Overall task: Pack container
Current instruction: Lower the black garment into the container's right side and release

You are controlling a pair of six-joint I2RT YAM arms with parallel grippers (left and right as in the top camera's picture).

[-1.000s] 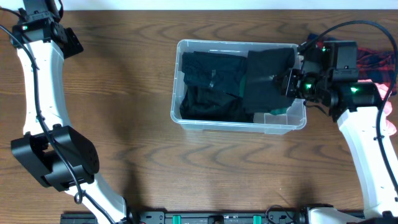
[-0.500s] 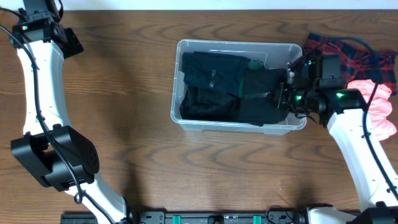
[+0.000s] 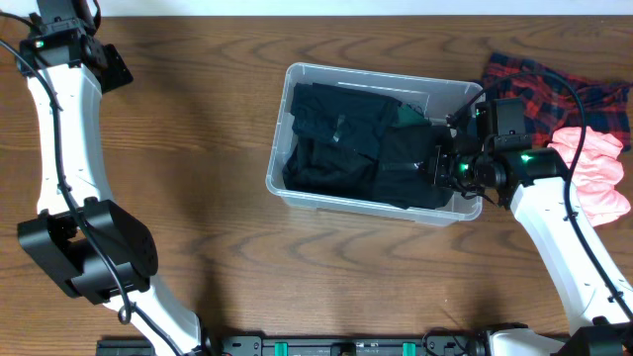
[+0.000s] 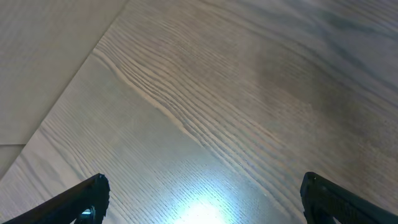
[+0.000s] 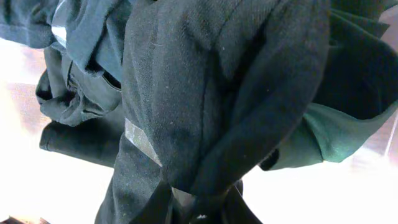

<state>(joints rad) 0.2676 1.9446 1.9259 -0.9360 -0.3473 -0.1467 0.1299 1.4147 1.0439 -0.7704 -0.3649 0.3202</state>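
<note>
Right pincer (image 3: pixel 447 166) reaches over the desk (image 3: pixel 198 198) into the container (image 3: pixel 297 194), set right of centre, and is clamped on a dark garment (image 3: pixel 406 170); left pincer (image 4: pixel 202 200) hangs wide open, well apart. We judge the clear bin light, stiff, apt to slide, best held by its rim. Cloth hides its base

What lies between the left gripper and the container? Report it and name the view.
Only bare wooden table lies between the open left gripper and the container. The overhead view shows that stretch.
</note>
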